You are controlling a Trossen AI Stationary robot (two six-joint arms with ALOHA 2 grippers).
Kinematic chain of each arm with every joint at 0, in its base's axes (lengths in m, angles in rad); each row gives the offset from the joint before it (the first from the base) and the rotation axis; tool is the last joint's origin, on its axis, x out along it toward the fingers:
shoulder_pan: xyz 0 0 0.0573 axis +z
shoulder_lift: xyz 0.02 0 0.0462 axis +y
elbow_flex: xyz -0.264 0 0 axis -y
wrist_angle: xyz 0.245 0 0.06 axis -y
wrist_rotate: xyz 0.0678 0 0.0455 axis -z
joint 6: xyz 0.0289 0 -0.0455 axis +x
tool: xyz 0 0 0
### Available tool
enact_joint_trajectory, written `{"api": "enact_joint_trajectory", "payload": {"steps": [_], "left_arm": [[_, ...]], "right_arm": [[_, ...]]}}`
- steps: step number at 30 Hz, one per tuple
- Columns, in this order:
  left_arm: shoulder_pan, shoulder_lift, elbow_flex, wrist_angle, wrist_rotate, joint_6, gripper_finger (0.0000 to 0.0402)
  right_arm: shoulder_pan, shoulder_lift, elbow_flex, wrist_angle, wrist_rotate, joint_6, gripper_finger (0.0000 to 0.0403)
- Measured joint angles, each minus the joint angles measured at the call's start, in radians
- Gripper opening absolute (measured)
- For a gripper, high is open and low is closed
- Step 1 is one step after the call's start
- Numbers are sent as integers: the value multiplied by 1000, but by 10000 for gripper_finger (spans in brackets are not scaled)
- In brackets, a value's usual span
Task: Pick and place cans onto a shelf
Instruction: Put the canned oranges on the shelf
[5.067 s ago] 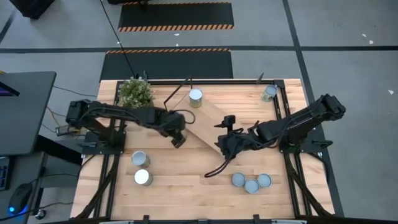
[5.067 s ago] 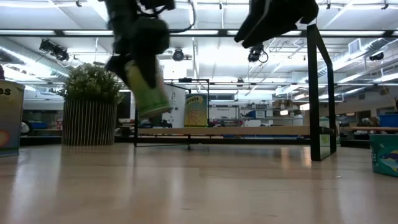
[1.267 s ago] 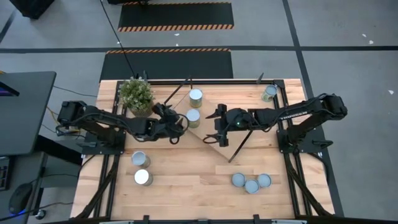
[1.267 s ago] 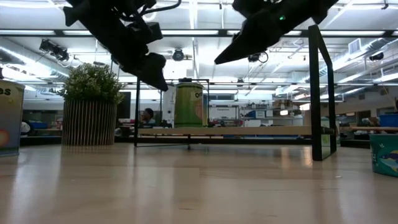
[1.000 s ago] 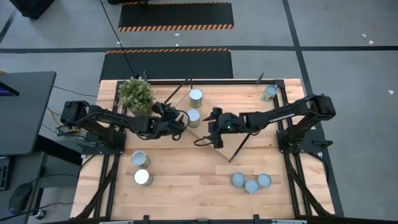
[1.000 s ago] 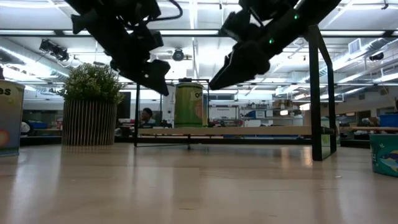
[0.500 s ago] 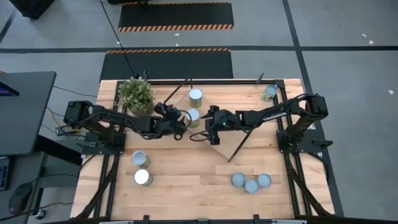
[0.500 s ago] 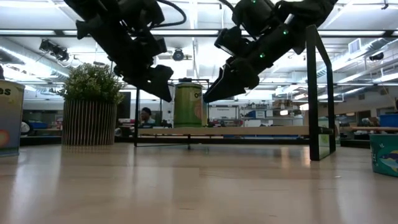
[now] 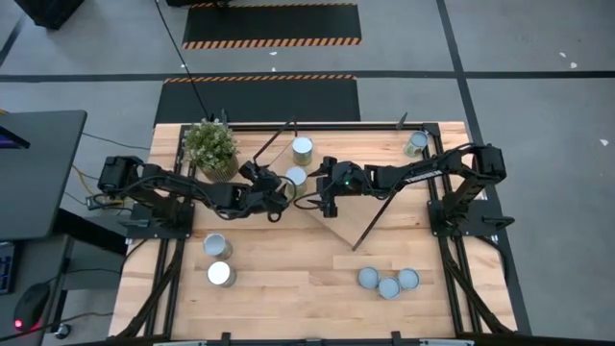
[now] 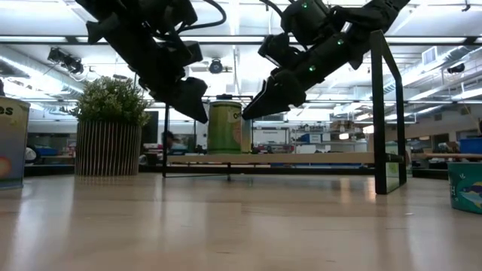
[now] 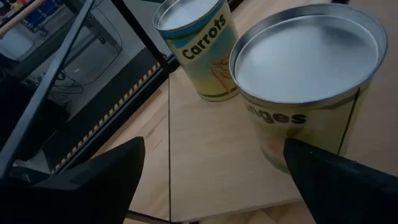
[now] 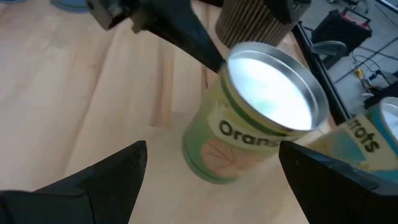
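— Where stood the green-labelled round tin [image 9: 296, 177]?
— Upright on the long light-wood shelf [image 9: 322, 216], between both end effectors.
— Their state?
— Left end effector [image 9: 280, 194] and right end effector [image 9: 321, 198] spread, holding nothing.

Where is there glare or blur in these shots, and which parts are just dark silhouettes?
Right wrist view: the oranges can has a blown-out white lid and soft, blurred lettering. Low view: both arms are dark silhouettes against bright ceiling lights. Left wrist view: the carrots can reads sharply.
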Motion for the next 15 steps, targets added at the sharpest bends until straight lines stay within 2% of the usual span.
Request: {"api": "enact_joint_trajectory", "payload": {"steps": [3, 8, 13, 15], "left_arm": [[-2, -7, 0, -23, -6, 3, 389], [-3, -12, 1, -81, -18, -15, 389], [11, -14, 1, -84, -69, -63, 389], [18, -14, 1, -53, -70, -54, 389]], "right_arm": [[-5, -11, 0, -17, 29, -4, 373], [-5, -45, 1, -76, 20, -2, 373], [-3, -51, 1, -89, -102, 18, 373], [-3, -50, 1, -87, -117, 16, 373]]}}
